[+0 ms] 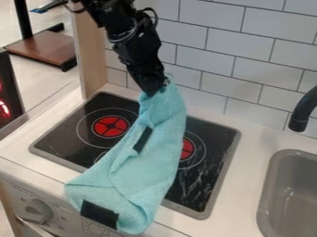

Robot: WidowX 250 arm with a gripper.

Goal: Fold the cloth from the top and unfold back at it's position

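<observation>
The gripper (pixel 156 88) hangs down from the arm at the rear of the stove top (pixel 210 185), in front of the tiled wall (pixel 219 48). Its fingers are closed on the upper end of the light blue cloth (pixel 145 173); the only gap between them is the one taken up by the gathered fabric.

From this grip point, the cloth extends downward and forward, below the gripper. The held end is raised and narrow. The body widens toward the front, crosses the middle of the stove top, and ends at the front edge of the counter (pixel 248 134), where its lower end projects over the edge. Creases and overlapping layers run along its length.

Two black patches are on the cloth: a narrow one (pixel 143 139) midway along and a wider one (pixel 99 214) at the lower end. The cloth partly covers the right burner (pixel 187 148). The left burner (pixel 110 126) is beside the cloth. The sink (pixel 278 159) is to the right of the stove top.
</observation>
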